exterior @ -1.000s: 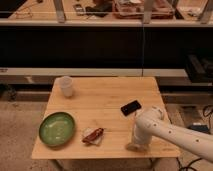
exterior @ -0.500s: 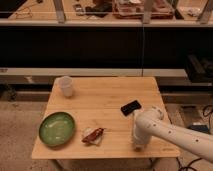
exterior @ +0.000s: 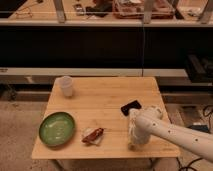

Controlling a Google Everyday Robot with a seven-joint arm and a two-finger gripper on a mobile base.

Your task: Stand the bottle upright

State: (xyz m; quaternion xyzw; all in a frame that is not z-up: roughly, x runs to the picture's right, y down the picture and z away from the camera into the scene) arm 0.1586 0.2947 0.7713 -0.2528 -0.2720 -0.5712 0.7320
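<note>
Gripper (exterior: pixel 135 129) lower right, at bottle (exterior: pixel 132 142) on desk (exterior: pixel 102 100), presumably righting it; I cannot tell its grip.

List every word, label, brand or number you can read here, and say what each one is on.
No text can be read.
Snack packet beside the green plate: any print is too blurred to read.
Black rectangle and white cup: no marks show.
Gripper, low at the front right of the table: no lettering shows.

hand (exterior: pixel 135 142) blurred nr table (exterior: pixel 100 102) front edge, arm (exterior: pixel 175 132) cropped
</note>
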